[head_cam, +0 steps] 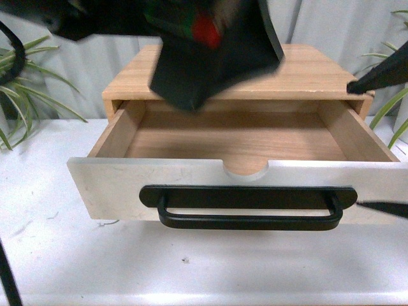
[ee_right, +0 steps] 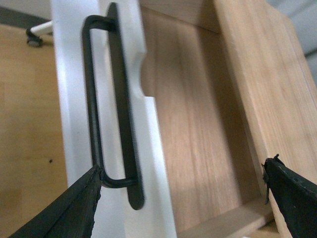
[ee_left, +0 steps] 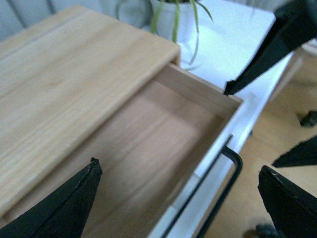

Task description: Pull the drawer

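Observation:
The drawer (head_cam: 108, 191) stands pulled far out of the wooden cabinet (head_cam: 306, 73); its light wood inside is bare. Its white front carries a long black bar handle (head_cam: 248, 220) and a half-round notch (head_cam: 245, 169). My left gripper (ee_left: 178, 168) hangs open above the drawer's inside (ee_left: 148, 148), touching nothing. The left arm (head_cam: 210, 51) shows as a blurred dark bulk over the cabinet. My right gripper (ee_right: 183, 167) is open and straddles the drawer's right end. One of its fingers (ee_right: 74, 208) is just outside the handle's end (ee_right: 116, 181), the other over the drawer's right end.
The cabinet sits on a white table (head_cam: 191, 268). Green plants stand at the left (head_cam: 25, 83) and right (head_cam: 392, 108), and a white pot (ee_left: 171, 20) is beside the cabinet. Wooden floor (ee_right: 29, 124) lies below the table's front edge.

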Controlling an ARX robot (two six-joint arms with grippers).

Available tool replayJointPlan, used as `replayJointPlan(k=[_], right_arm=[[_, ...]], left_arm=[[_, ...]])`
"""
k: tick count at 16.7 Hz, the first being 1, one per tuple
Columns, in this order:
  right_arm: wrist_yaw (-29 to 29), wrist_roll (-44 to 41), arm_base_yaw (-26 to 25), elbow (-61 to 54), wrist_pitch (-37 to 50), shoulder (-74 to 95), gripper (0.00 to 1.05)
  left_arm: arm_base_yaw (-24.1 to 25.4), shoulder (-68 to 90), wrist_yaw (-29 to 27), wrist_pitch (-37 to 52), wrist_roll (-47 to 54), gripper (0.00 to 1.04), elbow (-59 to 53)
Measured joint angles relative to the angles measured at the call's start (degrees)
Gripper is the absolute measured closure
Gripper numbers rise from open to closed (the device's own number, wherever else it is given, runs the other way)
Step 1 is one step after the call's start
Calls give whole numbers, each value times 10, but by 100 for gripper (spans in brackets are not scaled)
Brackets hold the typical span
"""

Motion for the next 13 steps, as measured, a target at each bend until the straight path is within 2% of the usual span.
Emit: replayJointPlan(k=[3,4,6,7,9,11,12,13], right_arm=[[-23,135,-54,4,66,17,6],[-16,200,-75,5,127,25,6],[21,327,-118,9,219,35,6],[54,424,-146,14,253,35,6],[82,578,-188,10,267,17,6],[77,673,-211,-23,270,-41,6],[142,697,-210,-73,366,-79,15],[197,707,-208,-126,411,-125,26]], left_arm=[[71,-17,8,36,-81,7,0],[103,-23,-6,52,-112,7,0],[182,-27,-55,86,-178,7,-2],[217,-33,-76,94,-205,7,-12],[273,-62,-122,94,-224,7,-58],[301,-105,-176,129,-210,8,-117],[305,-142,-186,250,-188,20,-188],[304,-171,-191,319,-179,30,-239]])
